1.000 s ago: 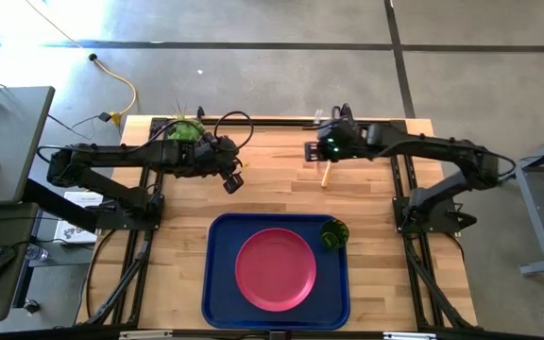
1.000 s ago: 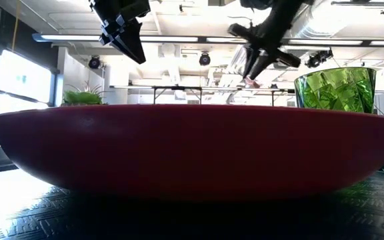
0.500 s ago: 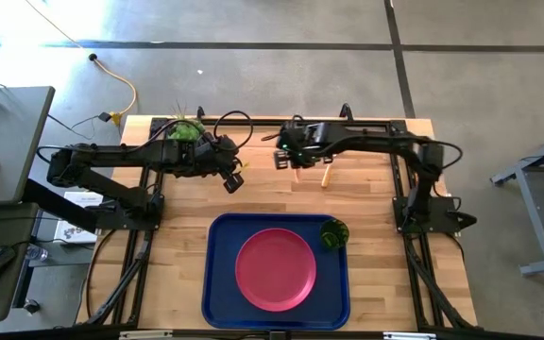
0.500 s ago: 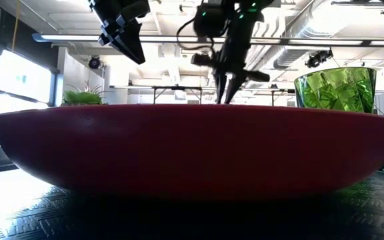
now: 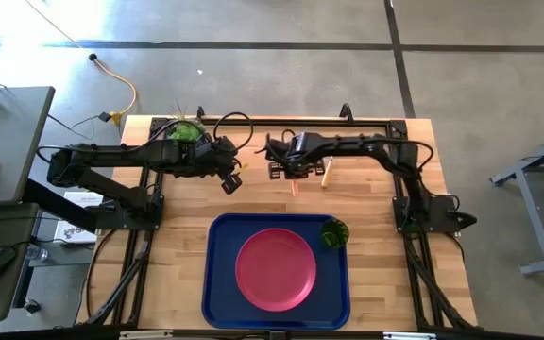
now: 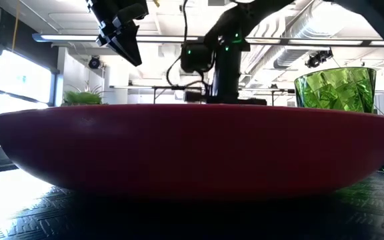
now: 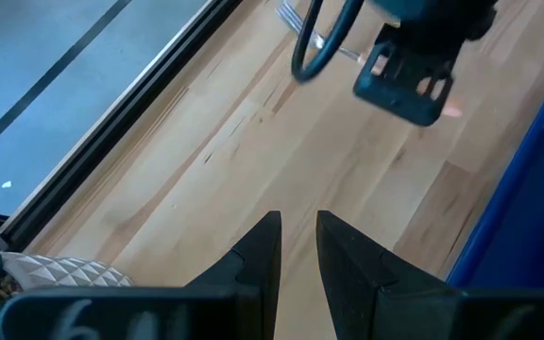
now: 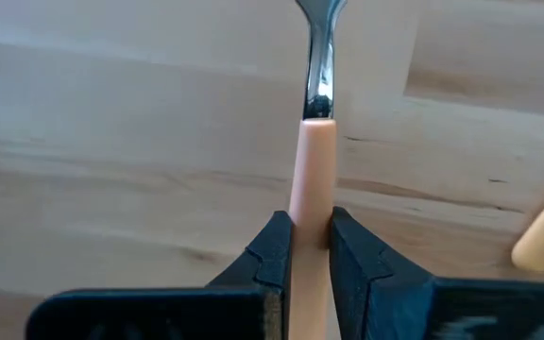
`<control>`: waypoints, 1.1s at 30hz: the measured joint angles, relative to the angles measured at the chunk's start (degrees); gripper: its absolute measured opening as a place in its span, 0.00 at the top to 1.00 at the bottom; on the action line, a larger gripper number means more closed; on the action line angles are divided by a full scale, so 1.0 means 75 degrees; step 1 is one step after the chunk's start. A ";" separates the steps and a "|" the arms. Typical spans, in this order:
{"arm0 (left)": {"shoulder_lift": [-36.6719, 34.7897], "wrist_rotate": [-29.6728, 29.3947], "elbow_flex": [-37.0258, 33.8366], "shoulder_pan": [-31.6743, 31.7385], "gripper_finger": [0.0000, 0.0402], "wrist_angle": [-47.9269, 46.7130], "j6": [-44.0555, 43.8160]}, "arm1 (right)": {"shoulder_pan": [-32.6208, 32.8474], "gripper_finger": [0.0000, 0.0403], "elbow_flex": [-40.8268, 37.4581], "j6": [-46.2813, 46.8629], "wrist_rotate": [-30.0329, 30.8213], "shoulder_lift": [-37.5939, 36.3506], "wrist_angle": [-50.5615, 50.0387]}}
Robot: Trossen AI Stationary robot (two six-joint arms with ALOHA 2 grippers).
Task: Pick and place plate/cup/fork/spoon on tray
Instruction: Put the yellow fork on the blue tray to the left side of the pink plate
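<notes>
One plate (image 5: 275,268), one cup (image 5: 334,233) on tray (image 5: 217,283). Right tool (image 8: 312,247) clenched on one utensil (image 8: 312,179); second handle (image 5: 326,175) on bench (image 5: 376,203). Left tool (image 7: 297,250) nearly closed, empty.

The plate (image 5: 275,268) and cup (image 5: 333,233) sit in the tray (image 5: 220,283), cup right of plate.

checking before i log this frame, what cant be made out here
- Right gripper is shut on an orange-handled utensil; its head is cut off by the right wrist picture's edge, but the left wrist picture shows it is a fork.
- High view: the right arm covers that utensil's head.
- Low view: the plate hides the table behind it.
</notes>
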 joint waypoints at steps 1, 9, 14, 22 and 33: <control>0.0000 0.0000 0.0000 0.0000 0.84 0.0000 0.0000 | 0.0000 0.94 0.0000 0.0010 -0.0023 0.0077 -0.0004; 0.0000 0.0014 0.0000 0.0000 0.84 -0.0026 0.0003 | -0.0003 0.94 0.0003 0.0287 -0.0179 0.0501 -0.0023; 0.0000 0.0063 0.0000 0.0000 0.84 -0.0123 0.0006 | -0.0006 0.94 0.0003 0.0334 -0.0457 0.0657 -0.0043; 0.0000 0.0142 0.0000 0.0000 0.84 -0.0131 0.0017 | -0.0023 0.90 0.0002 0.0405 -0.0475 0.0657 -0.0032; 0.0000 0.0139 0.0000 0.0000 0.84 -0.0134 0.0227 | -0.0017 0.83 0.0000 0.0475 -0.0452 0.0657 -0.0002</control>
